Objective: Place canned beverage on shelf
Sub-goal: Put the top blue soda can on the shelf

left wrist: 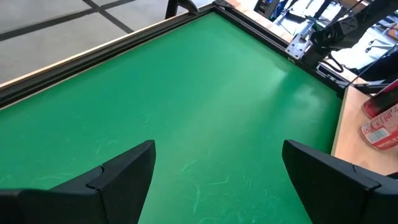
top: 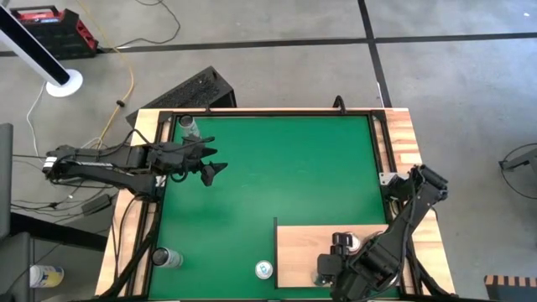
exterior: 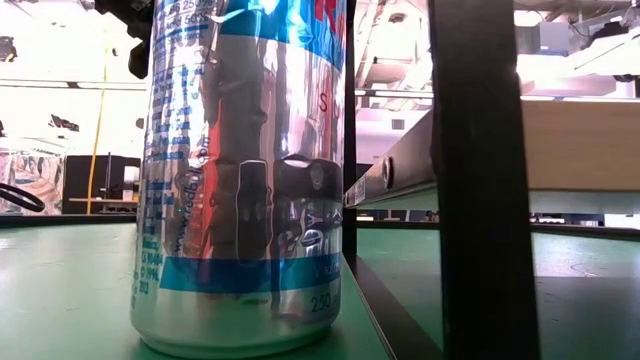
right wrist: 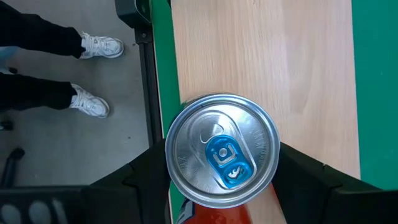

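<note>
Right gripper [right wrist: 221,180] is clenched on the canned beverage [right wrist: 221,149], w/ a dark finger on each side of the can body; right wrist view looks straight down on its silver lid and blue pull tab. Can sits upright over the shelf [top: 306,247], the pale wood panel at abt 5 o'clock on the table [top: 403,138]. Whether its base touches the wood or hangs just above can't be told. In the high view the right gripper [top: 344,245] and arm cover most of the can, near the panel's 6 o'clock side. Beside the shelf edge in the right wrist view, a person's dark trouser legs and white shoes [right wrist: 93,102] stand on the floor.

Left gripper [top: 214,170] waits at abt 9 o'clock over the green mat [top: 277,168], fingers [left wrist: 124,171] spread wide w/ nothing between them. Left wrist view shows bare green past them, w/ a red-and-white can [left wrist: 382,121] far off by the wood.

Other cans on the mat: one at 7 o'clock [top: 166,257], one at 6 o'clock [top: 264,269] just beside the shelf's corner, one at 11 o'clock [top: 188,126]. Low view is filled by a silver-blue can [exterior: 240,170] standing upright on the green, close to the lens, w/ a black post [exterior: 475,180] beside it
</note>
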